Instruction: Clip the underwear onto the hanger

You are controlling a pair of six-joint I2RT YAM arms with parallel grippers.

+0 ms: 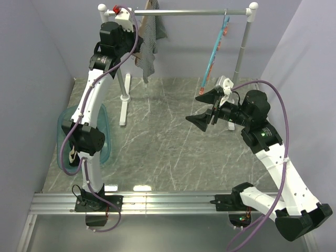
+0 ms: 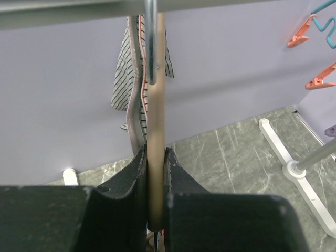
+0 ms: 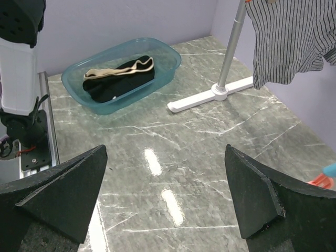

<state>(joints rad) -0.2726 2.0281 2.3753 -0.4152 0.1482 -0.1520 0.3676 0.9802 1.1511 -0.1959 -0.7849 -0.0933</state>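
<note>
The wooden hanger (image 2: 156, 110) hangs by its silver hook (image 2: 150, 47) from the rack rail (image 1: 184, 11). I see its bar end-on in the left wrist view. My left gripper (image 2: 156, 163) is shut on the bar's near end, up at the rail's left end (image 1: 125, 22). The striped underwear (image 2: 125, 68) hangs against the bar's left side; the clips are hidden. It also shows in the top view (image 1: 150, 44) and the right wrist view (image 3: 289, 37). My right gripper (image 1: 206, 107) is open and empty above the table's right middle (image 3: 165, 194).
A teal-blue hanger (image 1: 215, 52) with orange clips (image 2: 299, 37) hangs near the rail's right end. A teal basin (image 3: 163, 58) holding dark and cream clothing (image 3: 118, 73) sits at the table's left. The rack's pole (image 3: 231, 47) and white foot (image 3: 210, 97) stand behind.
</note>
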